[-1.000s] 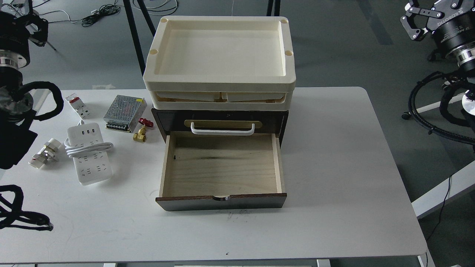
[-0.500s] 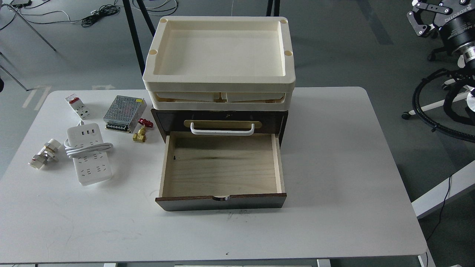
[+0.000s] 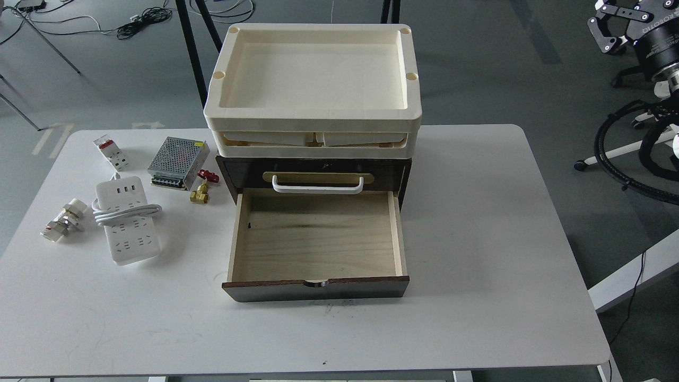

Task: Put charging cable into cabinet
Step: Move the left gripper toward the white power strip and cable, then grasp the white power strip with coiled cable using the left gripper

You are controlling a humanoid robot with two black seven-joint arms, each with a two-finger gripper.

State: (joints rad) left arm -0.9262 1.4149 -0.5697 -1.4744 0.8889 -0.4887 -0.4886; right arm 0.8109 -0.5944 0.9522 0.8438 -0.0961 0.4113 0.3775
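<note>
The white rectangular power strip with its thick cord coiled round it, the charging cable [image 3: 127, 220], lies on the white table [image 3: 477, 223] left of the dark brown cabinet [image 3: 315, 175], long axis running near-to-far. The right gripper [image 3: 610, 24] hangs far off at upper right, fingers seemingly spread; the left arm is out of view. 1 strip, 1 open drawer [image 3: 317, 239].

White charging cable [image 3: 127, 220] near the white table's [image 3: 477, 265] left edge. Dark brown cabinet [image 3: 315, 175], pale wood drawer [image 3: 318, 236], cream trays [image 3: 313, 74] on top.
</note>
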